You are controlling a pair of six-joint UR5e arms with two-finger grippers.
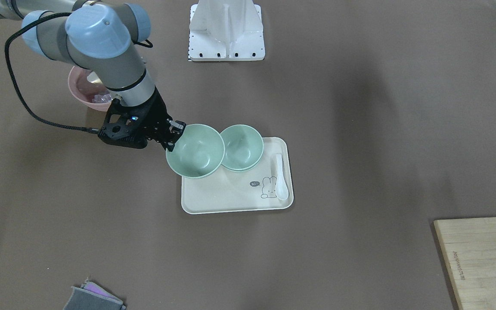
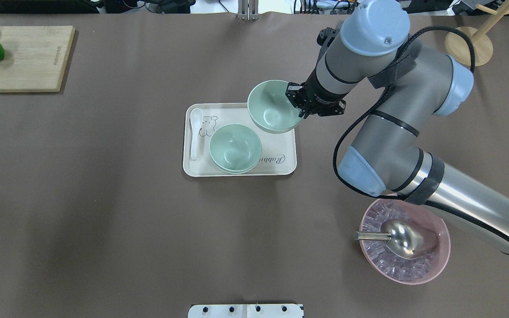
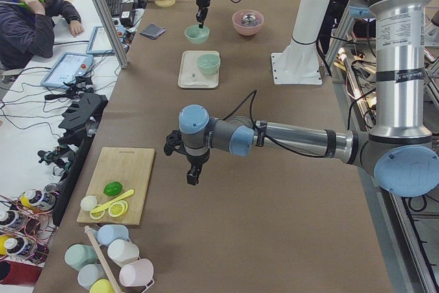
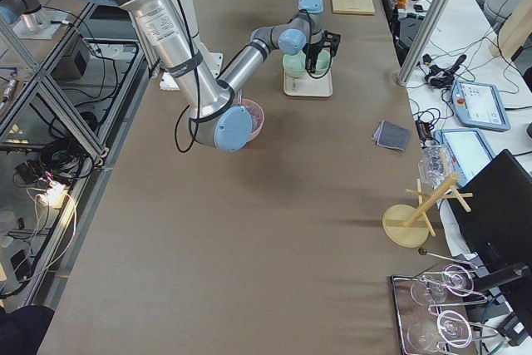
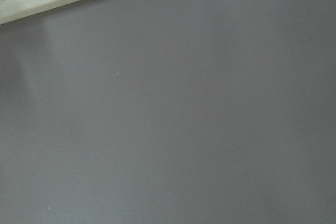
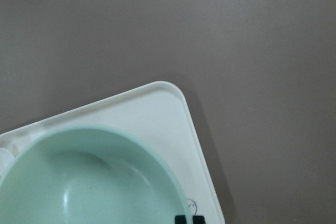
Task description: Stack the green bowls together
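My right gripper [image 1: 174, 137] is shut on the rim of one pale green bowl [image 1: 195, 150] and holds it lifted over the tray's corner; it also shows in the overhead view [image 2: 272, 106] and the right wrist view [image 6: 89, 182]. Two more green bowls [image 2: 235, 148] sit nested one in the other on the cream tray [image 2: 281, 165], right beside the held bowl. My left gripper [image 3: 194, 173] hangs over bare table near the cutting board, far from the bowls; I cannot tell if it is open or shut.
A white spoon [image 2: 195, 132] lies on the tray's far side. A pink bowl [image 2: 443, 260] with ice and a metal scoop stands under my right arm. A cutting board [image 2: 24, 57] with fruit, a folded cloth [image 1: 93, 297] and a wooden stand [image 2: 469, 44] sit at the table's edges.
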